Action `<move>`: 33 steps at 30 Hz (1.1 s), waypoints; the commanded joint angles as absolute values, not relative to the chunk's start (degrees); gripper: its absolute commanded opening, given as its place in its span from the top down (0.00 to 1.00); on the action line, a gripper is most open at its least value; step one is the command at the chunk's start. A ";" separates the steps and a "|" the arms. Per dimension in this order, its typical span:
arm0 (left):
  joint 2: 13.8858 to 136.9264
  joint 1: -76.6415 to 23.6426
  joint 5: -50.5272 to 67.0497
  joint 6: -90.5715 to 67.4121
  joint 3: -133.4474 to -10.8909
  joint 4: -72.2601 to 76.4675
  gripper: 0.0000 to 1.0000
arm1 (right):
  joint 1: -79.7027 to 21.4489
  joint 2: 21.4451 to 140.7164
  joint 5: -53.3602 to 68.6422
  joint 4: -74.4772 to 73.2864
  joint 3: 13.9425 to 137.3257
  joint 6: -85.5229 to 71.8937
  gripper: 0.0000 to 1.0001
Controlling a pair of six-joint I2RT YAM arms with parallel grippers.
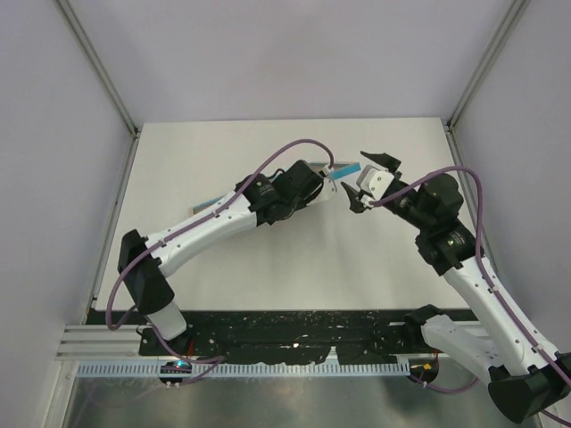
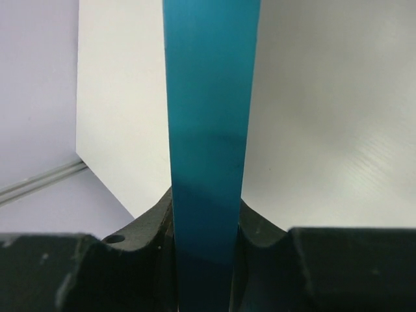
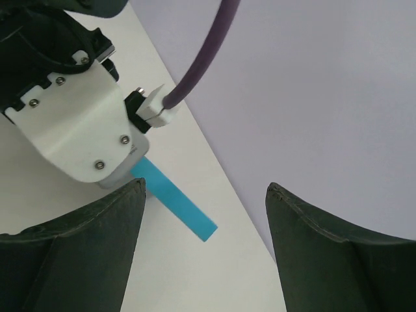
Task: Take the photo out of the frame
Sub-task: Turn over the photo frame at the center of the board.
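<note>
A: Item one, the frame (image 2: 208, 117)?
B: Is showing smooth blue, a soft sheen.
A: The table (image 2: 325, 130)?
B: Is reading matt white, faintly grained.
A: The cable (image 3: 201, 58)?
B: Is looking smooth, purple, rubbery-sheathed.

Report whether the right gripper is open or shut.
Open. The right gripper shows its two fingers wide apart in the right wrist view, neither touching the blue frame end seen between them.
</note>
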State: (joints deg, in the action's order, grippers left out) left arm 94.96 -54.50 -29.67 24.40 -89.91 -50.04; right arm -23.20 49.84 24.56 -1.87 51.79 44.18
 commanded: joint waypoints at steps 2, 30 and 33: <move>98.16 -51.86 -26.38 16.97 -107.02 -58.60 1.00 | -22.59 49.22 23.90 -3.69 55.28 38.94 0.21; 111.70 -14.69 23.45 -3.07 -131.75 -74.27 1.00 | -18.81 54.49 26.63 -3.96 57.75 33.22 0.20; 114.43 -10.29 27.50 -4.48 -131.84 -74.01 1.00 | -17.85 55.54 27.07 -3.43 57.04 32.61 0.20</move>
